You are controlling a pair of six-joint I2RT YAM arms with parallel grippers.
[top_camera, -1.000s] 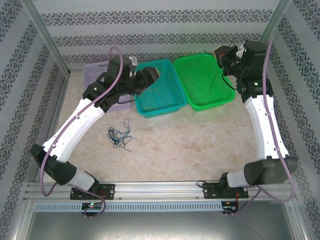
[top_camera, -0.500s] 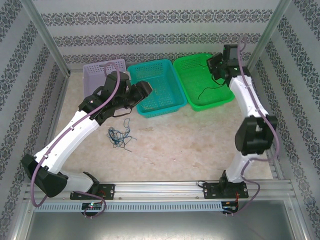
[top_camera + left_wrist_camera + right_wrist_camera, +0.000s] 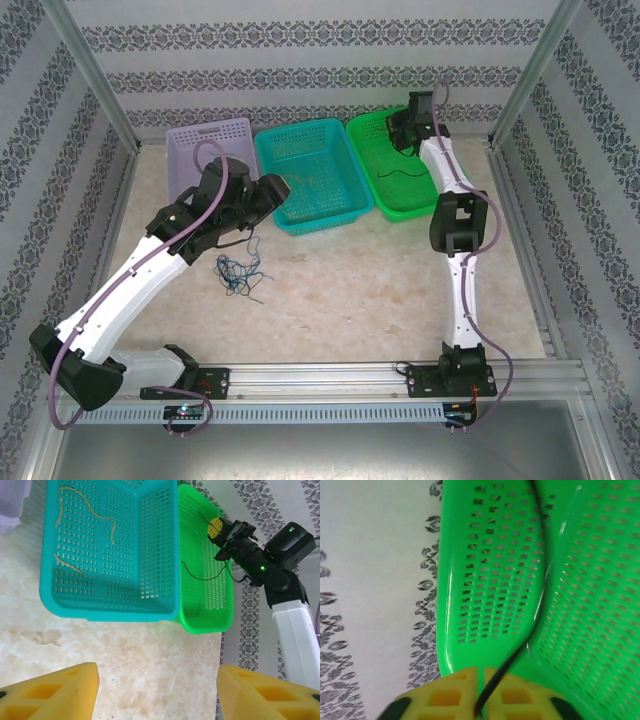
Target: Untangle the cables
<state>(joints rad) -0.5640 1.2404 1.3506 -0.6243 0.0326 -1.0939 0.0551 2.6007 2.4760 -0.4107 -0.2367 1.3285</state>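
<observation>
A tangle of thin blue and black cables (image 3: 238,272) lies on the table, near and left of my left gripper (image 3: 275,189). That gripper (image 3: 157,690) is open above bare table in front of the teal basket (image 3: 165,555), with nothing between its yellow fingers (image 3: 55,690). Thin yellowish-green cables (image 3: 85,510) lie in the teal basket. My right gripper (image 3: 398,128) hangs over the green basket (image 3: 415,212). In the right wrist view its jaws (image 3: 481,672) stand a narrow slit apart with a black cable (image 3: 540,605) caught between them. The rest of that cable (image 3: 400,172) trails onto the basket floor.
A lavender basket (image 3: 200,140) stands at the back left beside the teal basket (image 3: 320,225). Patterned walls and metal posts close in the back and sides. A metal rail (image 3: 320,380) runs along the near edge.
My right arm has swung left and reached out over the back of the green basket, bringing the black cable down into it. My left gripper has drawn back from the teal basket.
</observation>
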